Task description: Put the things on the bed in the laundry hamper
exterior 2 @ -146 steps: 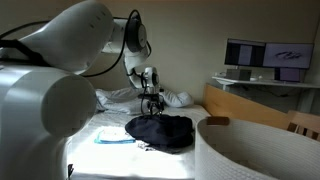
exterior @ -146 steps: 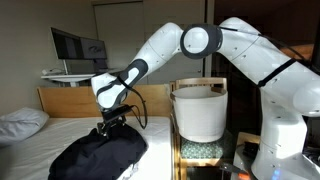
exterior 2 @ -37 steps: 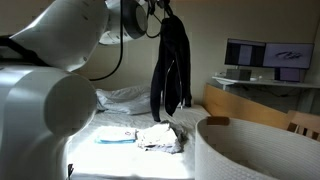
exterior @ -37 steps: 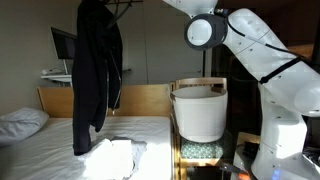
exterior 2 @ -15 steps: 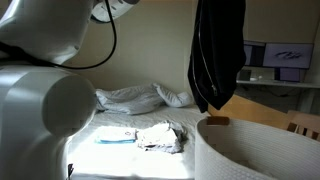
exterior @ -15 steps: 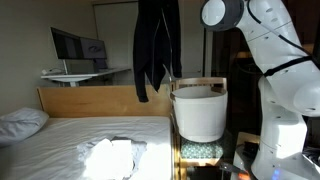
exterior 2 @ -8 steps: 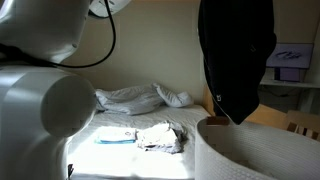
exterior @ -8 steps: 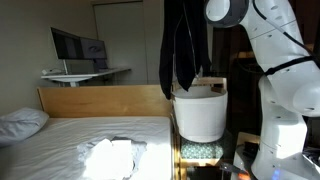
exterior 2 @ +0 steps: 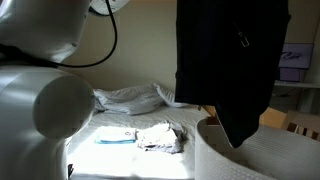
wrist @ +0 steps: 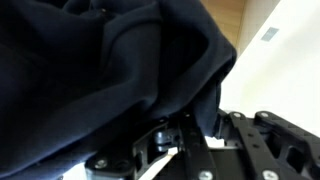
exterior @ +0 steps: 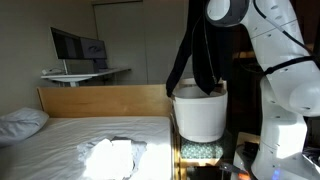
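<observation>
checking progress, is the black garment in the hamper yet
Not fully in: the black garment hangs from above over the laundry hamper, only its lower end at the rim.

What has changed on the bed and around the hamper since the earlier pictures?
The black garment was gripped, lifted off the bed and carried over the hamper, where it hangs. The white garment, once under it, lies uncovered. The pillow and hamper stayed put.
</observation>
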